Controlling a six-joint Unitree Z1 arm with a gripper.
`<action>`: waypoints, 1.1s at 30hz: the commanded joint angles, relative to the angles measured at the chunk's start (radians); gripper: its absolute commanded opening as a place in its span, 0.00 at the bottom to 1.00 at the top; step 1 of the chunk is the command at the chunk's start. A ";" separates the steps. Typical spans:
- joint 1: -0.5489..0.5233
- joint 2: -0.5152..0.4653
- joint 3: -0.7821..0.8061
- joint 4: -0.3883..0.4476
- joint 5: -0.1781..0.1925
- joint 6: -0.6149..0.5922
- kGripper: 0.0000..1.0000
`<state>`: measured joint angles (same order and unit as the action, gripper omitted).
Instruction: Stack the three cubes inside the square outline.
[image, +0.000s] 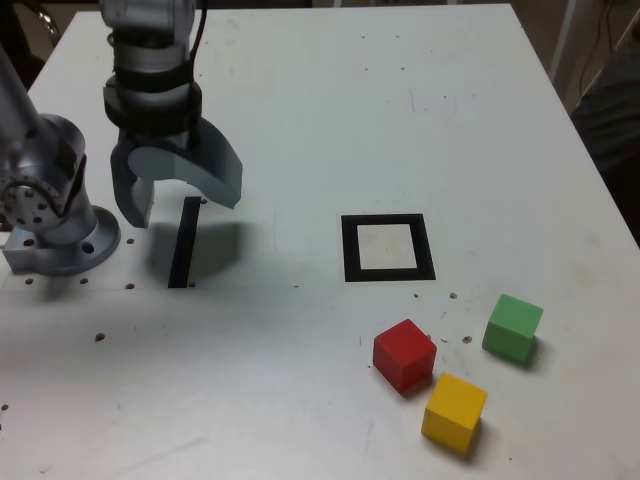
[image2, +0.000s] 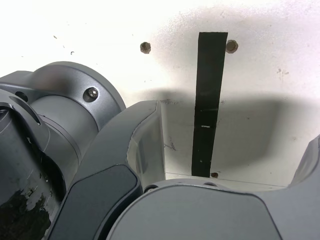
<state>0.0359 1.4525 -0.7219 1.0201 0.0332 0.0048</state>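
Observation:
In the exterior view a red cube (image: 404, 354), a yellow cube (image: 454, 412) and a green cube (image: 513, 326) lie apart from one another on the white table (image: 320, 110), near its front right. The square outline (image: 387, 247), thick black around a pale centre, lies just behind them and holds nothing. My gripper (image: 178, 205) hangs far to the exterior view's left, close above the table, open and empty. The wrist view shows no cube and no square, but the grey fingers (image2: 145, 145) over the table and a black tape strip between them.
A thin black tape strip (image: 184, 243) (image2: 207, 100) lies on the table directly under the gripper. The arm's grey base (image: 55, 215) stands at the exterior view's far left. Small screw holes (image2: 145, 47) dot the tabletop. A dark object (image: 612, 120) sits past the table's right edge.

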 joint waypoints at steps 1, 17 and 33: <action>0.002 0.011 0.005 -0.004 -0.003 0.001 1.00; 0.002 0.016 0.000 0.000 -0.009 0.001 1.00; -0.084 0.103 -0.124 0.041 -0.021 -0.015 1.00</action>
<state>-0.0331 1.5427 -0.8235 1.0459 0.0132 -0.0021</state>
